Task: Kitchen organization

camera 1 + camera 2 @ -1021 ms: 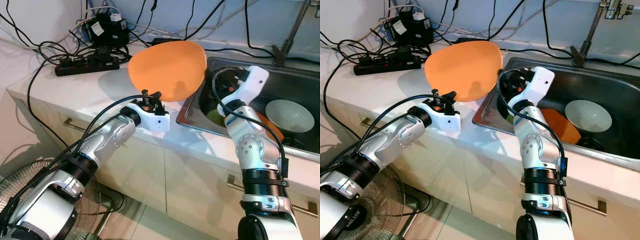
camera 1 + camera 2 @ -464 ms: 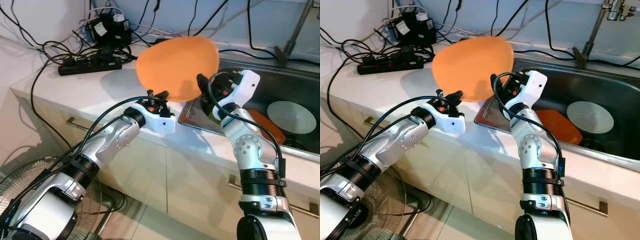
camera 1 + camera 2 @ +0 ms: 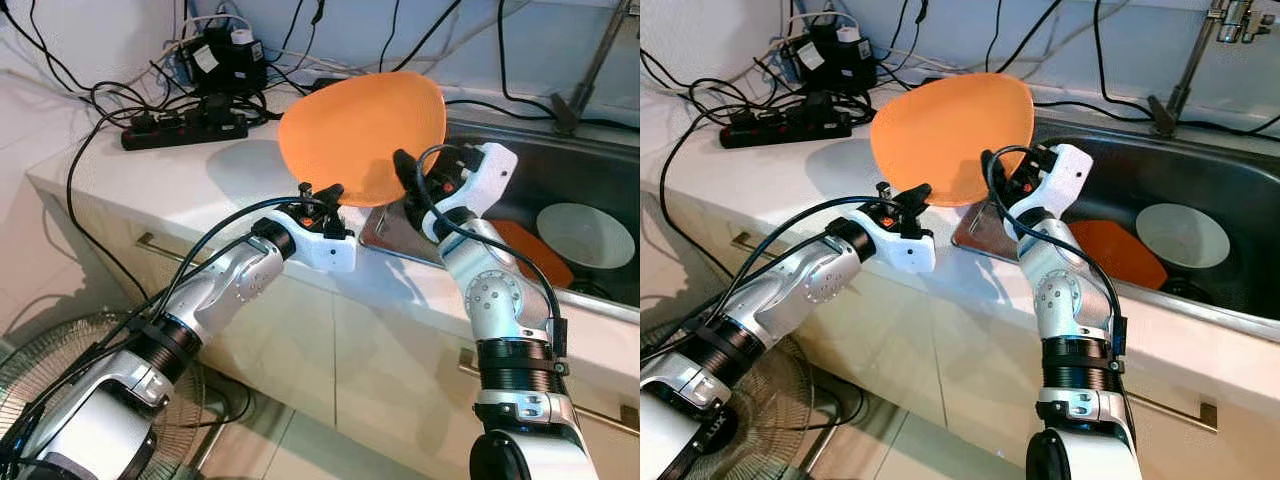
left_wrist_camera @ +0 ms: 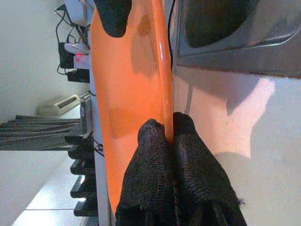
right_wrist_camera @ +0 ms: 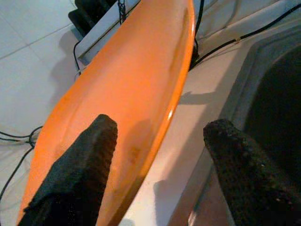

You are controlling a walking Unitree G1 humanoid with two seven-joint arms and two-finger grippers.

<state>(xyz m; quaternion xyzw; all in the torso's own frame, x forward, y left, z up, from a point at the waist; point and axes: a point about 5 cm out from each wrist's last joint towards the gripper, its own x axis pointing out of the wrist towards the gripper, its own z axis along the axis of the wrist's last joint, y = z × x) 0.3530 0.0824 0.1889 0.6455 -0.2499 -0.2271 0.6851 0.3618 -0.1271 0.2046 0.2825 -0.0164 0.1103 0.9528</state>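
The large round orange plastic plate [image 3: 364, 134] is held nearly flat, somewhat tilted, above the white stone desk [image 3: 200, 180], right at the near left corner of the stainless steel sink [image 3: 560, 165]. Left of the plate, a black power strip [image 3: 183, 131] and a tangle of black cables [image 3: 215, 55] crowd the back of the desk; the strip of desk in front of the plate, toward its front edge, lies bare.

The left gripper [image 3: 322, 194] sits below the plate, its two fingers pressed together on the lower rim. The left wrist view shows that pinch closely: one black fingertip [image 4: 151, 136] on the plate's face, the other on its back, the rim between them.

The right gripper [image 5: 157, 136] stands spread at the plate's right edge, beside the sink. In its wrist view one finger [image 5: 84, 160] lies over the plate's orange face and the other hangs apart over the sink side, with the rim between them; whether either touches cannot be told.

In the basin beyond the right gripper lie a white bowl [image 3: 584, 233] and a flat orange dish [image 3: 1118, 252].
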